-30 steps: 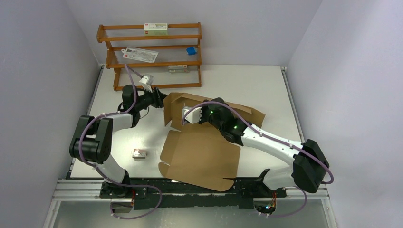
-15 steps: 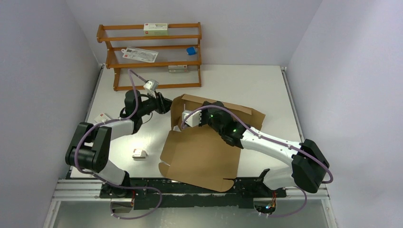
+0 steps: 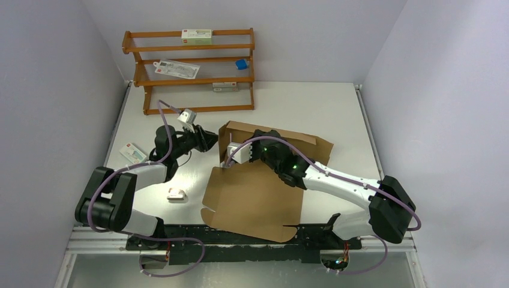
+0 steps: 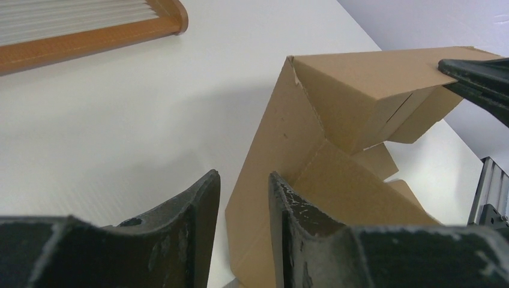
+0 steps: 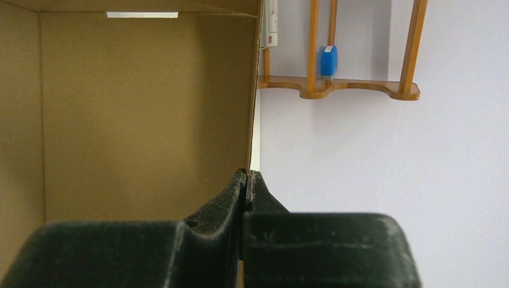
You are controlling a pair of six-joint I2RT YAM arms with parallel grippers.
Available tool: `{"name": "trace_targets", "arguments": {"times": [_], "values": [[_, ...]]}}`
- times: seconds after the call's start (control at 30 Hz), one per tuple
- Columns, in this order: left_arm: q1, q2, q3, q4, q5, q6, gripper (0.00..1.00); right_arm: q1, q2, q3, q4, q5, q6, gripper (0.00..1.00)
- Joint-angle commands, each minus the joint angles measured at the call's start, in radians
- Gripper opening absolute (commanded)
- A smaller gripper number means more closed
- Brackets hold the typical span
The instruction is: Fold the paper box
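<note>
The brown corrugated paper box [image 3: 252, 198] lies part-folded mid-worktop [image 3: 312, 102], with the right tool [image 5: 247, 175] clamped on its upright wall, the left tool [image 4: 243, 198] parted beside the raised flap, and a slatted wooden rack [image 3: 189, 72] behind.

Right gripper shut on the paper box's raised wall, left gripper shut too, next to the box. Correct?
No: the left gripper is open; the left wrist view shows a gap between its fingers. The rest holds: the right gripper is shut on the paper box at its raised wall.
</note>
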Motion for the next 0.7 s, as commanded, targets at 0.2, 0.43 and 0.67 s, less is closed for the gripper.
{"name": "trace_targets", "arguments": {"times": [0.2,0.43,0.67], "values": [[-0.02,-0.085,-0.133,0.174,-0.025,-0.016,0.42,0.066,-0.016,-0.052,0.007,0.045,-0.072,0.0],[-0.043,-0.131,-0.209,0.267,-0.036,0.002,0.45,0.107,-0.005,-0.134,0.131,0.141,-0.191,0.0],[-0.066,-0.13,-0.25,0.343,-0.051,0.041,0.48,0.133,-0.027,-0.185,0.203,0.163,-0.244,0.0]]}}
